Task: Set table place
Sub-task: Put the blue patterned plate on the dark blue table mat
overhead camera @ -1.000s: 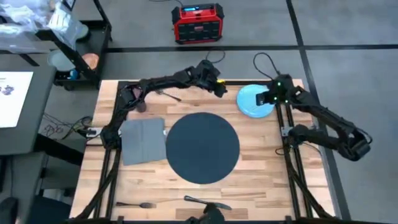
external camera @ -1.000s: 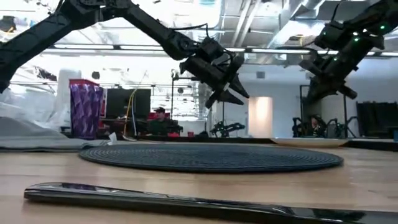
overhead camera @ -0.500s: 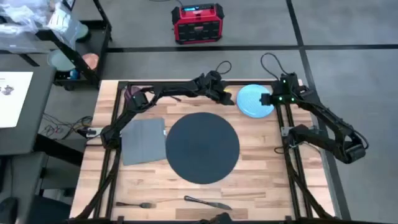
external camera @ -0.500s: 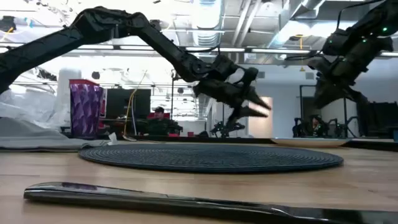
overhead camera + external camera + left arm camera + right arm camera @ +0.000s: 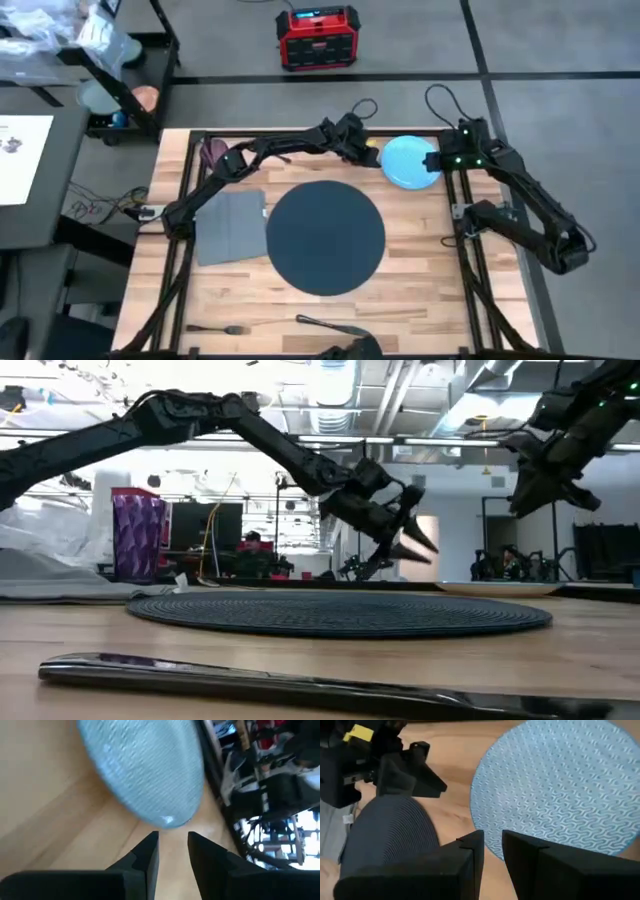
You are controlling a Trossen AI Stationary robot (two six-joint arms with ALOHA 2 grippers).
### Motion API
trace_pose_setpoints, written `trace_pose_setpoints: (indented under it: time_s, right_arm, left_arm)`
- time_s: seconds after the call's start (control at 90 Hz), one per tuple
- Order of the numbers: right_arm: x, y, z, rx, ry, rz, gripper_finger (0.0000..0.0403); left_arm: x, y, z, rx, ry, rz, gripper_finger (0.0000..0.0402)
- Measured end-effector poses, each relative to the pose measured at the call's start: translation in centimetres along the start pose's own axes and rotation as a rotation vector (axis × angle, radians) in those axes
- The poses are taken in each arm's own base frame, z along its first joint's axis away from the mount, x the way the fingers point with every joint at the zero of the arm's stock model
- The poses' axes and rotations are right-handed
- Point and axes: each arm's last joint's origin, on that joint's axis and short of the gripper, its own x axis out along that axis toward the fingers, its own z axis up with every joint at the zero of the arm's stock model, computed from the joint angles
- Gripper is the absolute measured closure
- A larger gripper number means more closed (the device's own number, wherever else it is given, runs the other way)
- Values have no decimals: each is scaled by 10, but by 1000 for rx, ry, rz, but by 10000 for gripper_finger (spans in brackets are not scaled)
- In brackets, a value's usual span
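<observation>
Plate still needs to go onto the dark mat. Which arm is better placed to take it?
Probably the left: its gripper sits at the light blue plate edge nearest the mat, fingers slightly apart. The right gripper hovers over the far edge.

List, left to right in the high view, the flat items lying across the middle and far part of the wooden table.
Grey napkin → dark round mat → light blue plate, at the far right corner with the left gripper and the right gripper on either side of it.
</observation>
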Motion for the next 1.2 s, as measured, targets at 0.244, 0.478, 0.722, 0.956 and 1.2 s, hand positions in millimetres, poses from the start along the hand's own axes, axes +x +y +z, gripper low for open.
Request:
trace_pose_setpoints:
  time_s: [0.244,0.478,0.722,0.956,1.2]
  right_arm:
    - [-4,1,0,-6,11,-1,344]
    - [-3,4,-1,-22,22,16,344]
    - [-1,8,-4,-41,43,29,344]
    - [-1,8,-4,-43,43,28,344]
    - [-1,8,-4,-59,41,25,344]
  left_arm:
    - [1,2,3,-71,-50,19,313]
    - [6,4,-1,-92,-66,49,313]
    - [11,-1,-8,-81,-52,81,319]
    - [8,3,-5,-170,-42,70,342]
    - [8,-8,0,-241,-31,-80,351]
